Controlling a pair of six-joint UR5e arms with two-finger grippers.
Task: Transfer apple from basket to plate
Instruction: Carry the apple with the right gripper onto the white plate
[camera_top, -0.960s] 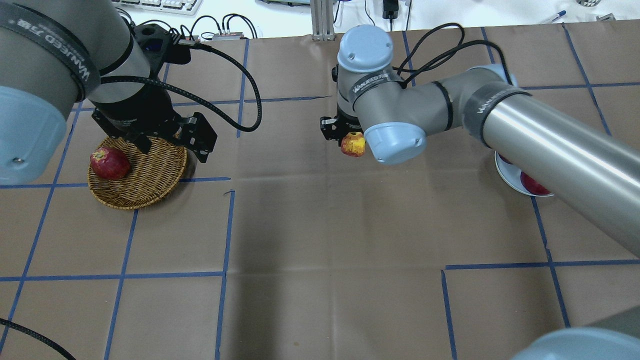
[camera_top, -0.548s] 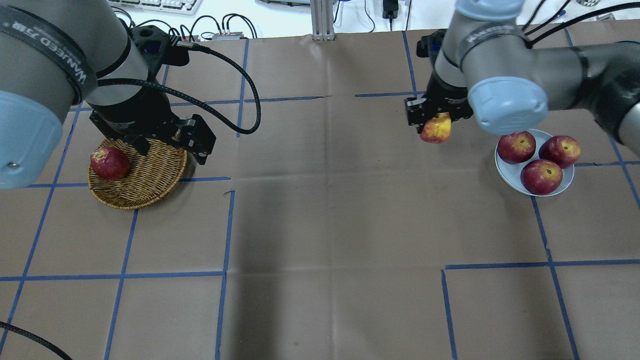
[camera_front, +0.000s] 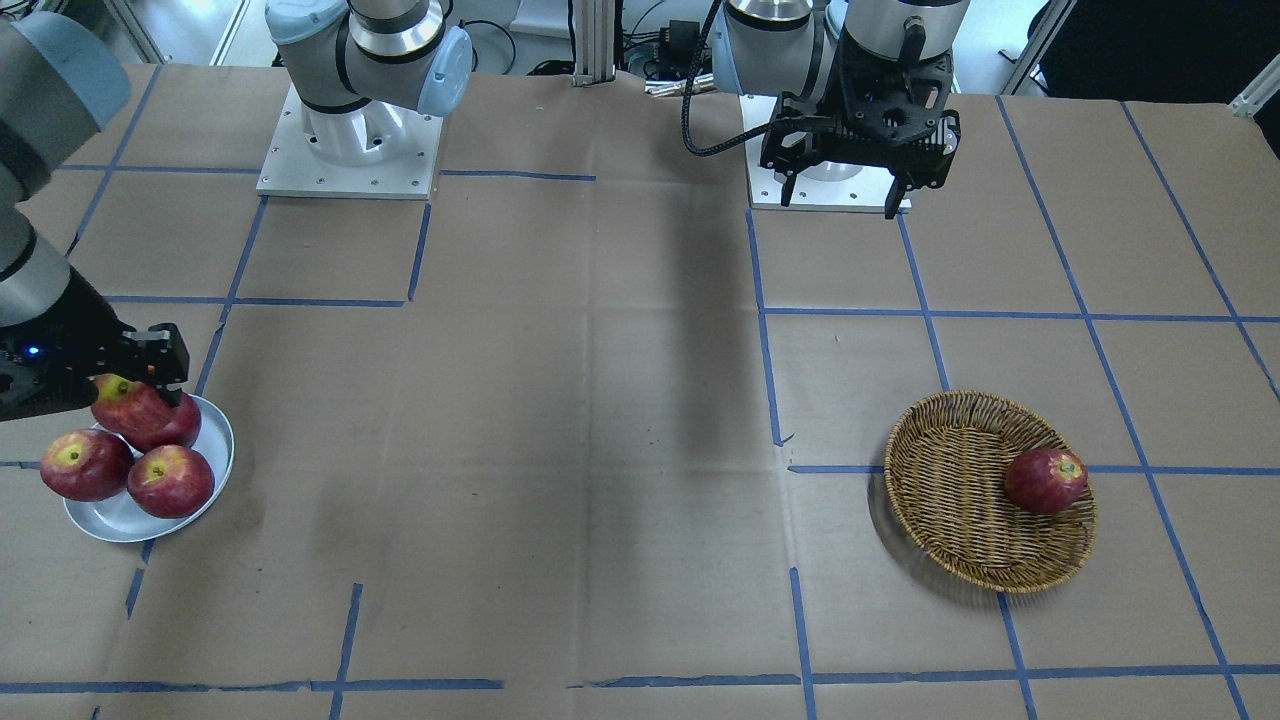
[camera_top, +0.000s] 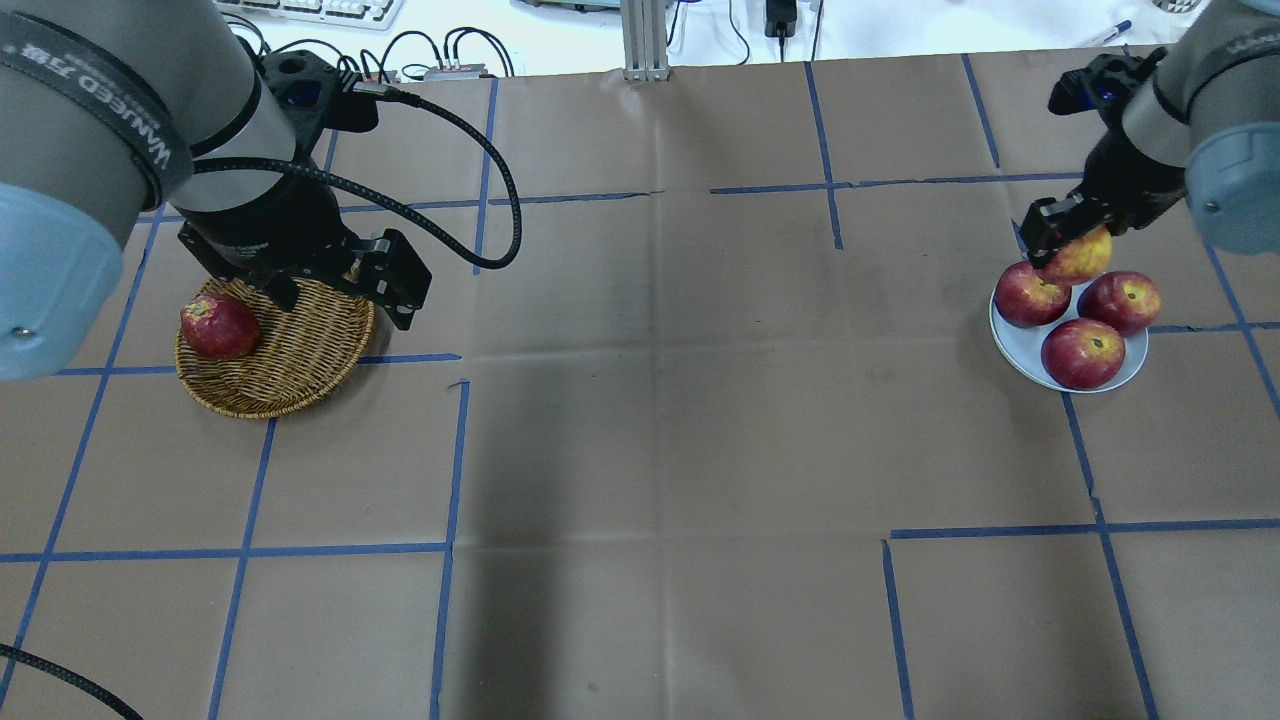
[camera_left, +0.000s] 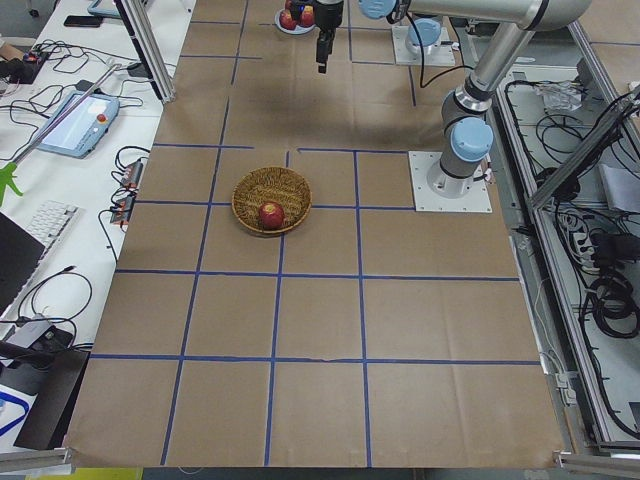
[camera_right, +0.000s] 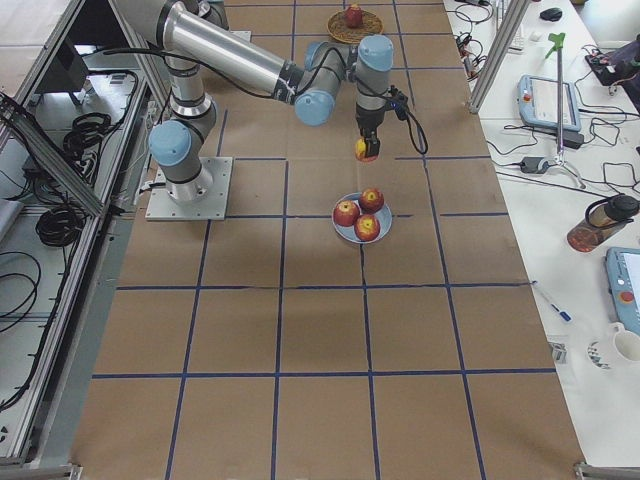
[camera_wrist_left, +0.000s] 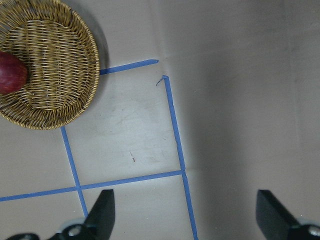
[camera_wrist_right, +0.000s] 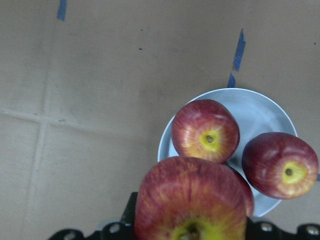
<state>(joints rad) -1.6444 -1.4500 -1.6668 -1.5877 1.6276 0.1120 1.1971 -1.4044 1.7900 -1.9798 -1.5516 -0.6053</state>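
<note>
On a brown desk (camera_top: 640, 450), the right tool (camera_top: 1062, 240) grips the streaked apple (camera_top: 1085, 257) just above the plate (camera_top: 1015, 352) holding three darker apples (camera_top: 1082, 354); placing seems next, needing a free gap, while the left tool (camera_top: 345, 280), well apart from the plate, hangs open.

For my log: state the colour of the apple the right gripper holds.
The apple is red streaked yellow-orange, yellow-green at its stem; clearest from the right wrist.

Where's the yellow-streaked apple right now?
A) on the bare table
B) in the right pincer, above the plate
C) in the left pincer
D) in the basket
B: the right pincer is shut on the apple, holding it in the air above the plate.
</note>
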